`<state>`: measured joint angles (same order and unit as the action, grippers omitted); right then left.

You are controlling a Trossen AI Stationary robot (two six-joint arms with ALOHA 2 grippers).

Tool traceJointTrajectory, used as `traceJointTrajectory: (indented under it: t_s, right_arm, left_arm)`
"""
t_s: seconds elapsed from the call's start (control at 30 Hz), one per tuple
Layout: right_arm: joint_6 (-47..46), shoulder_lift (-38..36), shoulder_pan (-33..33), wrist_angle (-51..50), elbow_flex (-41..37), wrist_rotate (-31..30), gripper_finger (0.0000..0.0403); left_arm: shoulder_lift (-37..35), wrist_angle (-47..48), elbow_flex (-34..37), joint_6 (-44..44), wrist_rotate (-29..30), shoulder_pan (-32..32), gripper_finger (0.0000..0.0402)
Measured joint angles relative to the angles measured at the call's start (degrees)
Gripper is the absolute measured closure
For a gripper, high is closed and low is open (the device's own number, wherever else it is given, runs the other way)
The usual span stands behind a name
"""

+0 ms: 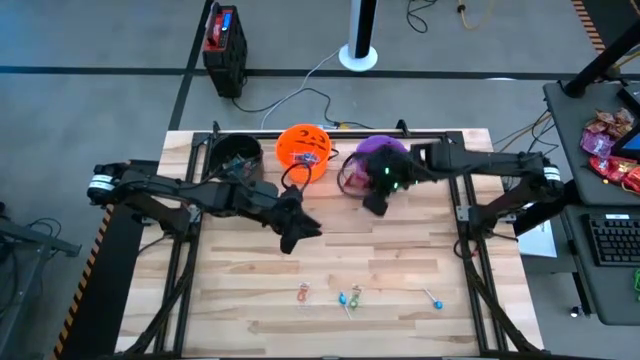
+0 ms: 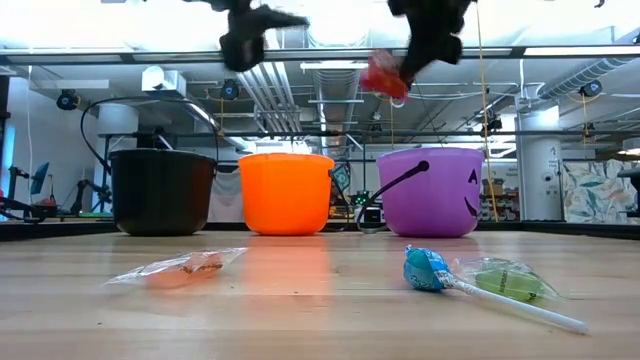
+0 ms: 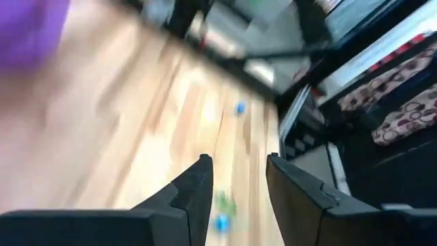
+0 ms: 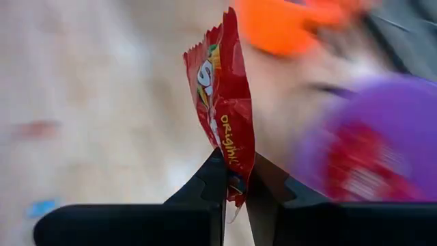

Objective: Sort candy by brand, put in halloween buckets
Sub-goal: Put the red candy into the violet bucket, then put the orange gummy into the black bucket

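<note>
High view. Pale wood-plank counter [image 1: 400, 260] on a black frame, standing on a grey floor. Along its far edge, left to right: black bucket [image 1: 238, 155], orange bucket [image 1: 304, 148], purple bucket [image 1: 375, 160]. Left gripper [image 1: 292, 228] sits over mid-counter, in front of the orange bucket. Right gripper [image 1: 378, 200] sits at the near rim of the purple bucket. Loose candy lies near the front edge: a clear-wrapped reddish piece [image 1: 302, 294], a small cluster with a blue lollipop [image 1: 347, 299], and another blue lollipop [image 1: 433, 299] further right. Off the counter: a dark box with red top [image 1: 223, 45] on the floor behind, a side desk with a keyboard [image 1: 612, 240] and more red packets [image 1: 610, 140] to the right.

Low view. The three buckets stand in a row against a workshop background of ceiling ducts and shelving. A red packet [image 2: 384, 76] hangs from the right gripper above the purple bucket's rim. In the foreground lie a clear-wrapped piece [image 2: 180, 268] and a blue lollipop [image 2: 428, 268] beside a green wrapped piece [image 2: 508, 280].

Left wrist view. Fingers [image 3: 198, 195] are spread apart with nothing between them; blurred counter and small blue pieces [image 3: 240, 108] lie beyond.

Right wrist view. Fingers [image 4: 215, 179] are pinched on the lower end of the red packet [image 4: 225, 109], which stands upright; the purple bucket [image 4: 382, 137] appears to hold red packets.
</note>
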<state>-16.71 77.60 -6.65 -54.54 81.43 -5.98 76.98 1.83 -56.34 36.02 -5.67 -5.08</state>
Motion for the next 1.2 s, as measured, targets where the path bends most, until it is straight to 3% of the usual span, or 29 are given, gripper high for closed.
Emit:
traceJointTrajectory:
  t_s: [0.07, 0.2, 0.4, 0.83, 0.97, 1.1, 1.2]
  right_arm:
    - [-0.14, 0.02, -3.63, -4.66, 0.94, -3.05, 0.0375]
    - [0.22, 0.13, -11.59, -8.32, 0.79, -3.16, 0.0375]
    - [-0.65, 3.24, -19.91, -10.27, -1.14, -3.04, 0.0368]
    - [-1.30, 4.97, -21.41, -9.59, -1.16, -3.08, 0.0241]
    - [-1.29, 4.66, -21.23, -9.45, -1.16, -3.00, 0.0220]
    - [-0.81, 4.66, -21.23, -8.67, -1.28, -2.90, 0.0212]
    - [0.01, 4.63, -21.14, -6.94, -1.61, -2.58, 0.0211]
  left_arm:
    - [-0.16, 5.97, 0.00, 5.02, -2.21, -0.17, 0.0281]
    - [-0.16, 18.42, 0.00, 14.28, -6.11, -0.98, 0.0281]
    - [0.27, 32.41, 0.00, 23.95, -6.83, -2.40, 0.0281]
    - [4.71, 30.18, 0.00, 44.27, -3.02, -9.28, 0.0280]
    - [9.66, 26.36, 0.00, 52.15, -1.99, -12.69, 0.0280]
    - [15.89, 21.01, -1.48, 53.48, 0.22, -14.65, 0.0280]
    - [20.57, 22.87, -5.14, 52.74, -1.01, -14.77, 0.0280]
